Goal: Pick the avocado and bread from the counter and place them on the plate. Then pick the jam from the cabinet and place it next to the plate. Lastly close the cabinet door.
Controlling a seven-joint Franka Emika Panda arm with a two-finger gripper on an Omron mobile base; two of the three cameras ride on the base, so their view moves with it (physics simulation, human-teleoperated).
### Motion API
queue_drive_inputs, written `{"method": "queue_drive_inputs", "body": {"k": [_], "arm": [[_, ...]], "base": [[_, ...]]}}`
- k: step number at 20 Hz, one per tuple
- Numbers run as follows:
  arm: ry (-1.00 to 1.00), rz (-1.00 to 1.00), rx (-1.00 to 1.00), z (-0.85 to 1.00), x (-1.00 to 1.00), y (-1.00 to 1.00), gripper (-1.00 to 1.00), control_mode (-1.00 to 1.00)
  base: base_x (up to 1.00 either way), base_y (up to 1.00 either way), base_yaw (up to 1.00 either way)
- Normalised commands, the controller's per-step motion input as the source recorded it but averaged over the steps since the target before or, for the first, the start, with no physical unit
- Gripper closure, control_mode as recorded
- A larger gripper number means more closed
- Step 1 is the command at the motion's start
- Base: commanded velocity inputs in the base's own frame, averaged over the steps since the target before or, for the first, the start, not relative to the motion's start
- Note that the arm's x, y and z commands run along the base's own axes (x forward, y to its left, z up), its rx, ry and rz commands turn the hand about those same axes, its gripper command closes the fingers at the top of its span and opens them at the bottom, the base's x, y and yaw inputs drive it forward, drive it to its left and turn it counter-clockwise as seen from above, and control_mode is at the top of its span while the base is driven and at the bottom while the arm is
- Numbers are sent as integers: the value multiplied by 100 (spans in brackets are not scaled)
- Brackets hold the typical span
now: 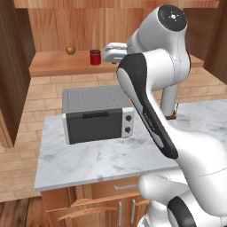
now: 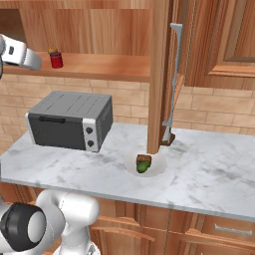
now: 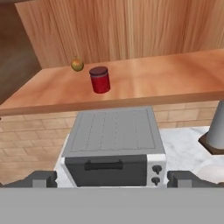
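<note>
end effector (image 3: pixel 112 177) open | jam (image 3: pixel 100 79) ahead, apart, on cabinet (image 3: pixel 144 83) shelf

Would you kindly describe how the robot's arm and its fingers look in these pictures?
The arm is glossy white, built of rounded, bulbous links, with a long dark grey band down one link and dark grey round caps at the joints. No cables show, but there are small markings on the band and the top cap. In the hand view, the gripper has two small, blocky dark grey fingers.

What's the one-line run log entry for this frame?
avocado and bread: on plate | jam: on cabinet shelf | pincer: open, facing jam
</note>
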Motion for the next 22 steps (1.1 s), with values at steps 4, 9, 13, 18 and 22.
{"method": "queue_drive_inputs", "body": {"k": [4,9,13,18,22], "arm": [[0,0,0,-9,18,0,-100,-100],[0,0,0,-11,17,0,-100,-100],[0,0,0,-11,16,0,-100,-100],[0,0,-1,-10,18,0,-100,-100],[0,0,-1,-8,21,0,-100,-100]], "base": [[0,0,0],[0,0,0],[0,0,0],[0,0,0],[0,0,0]]}}
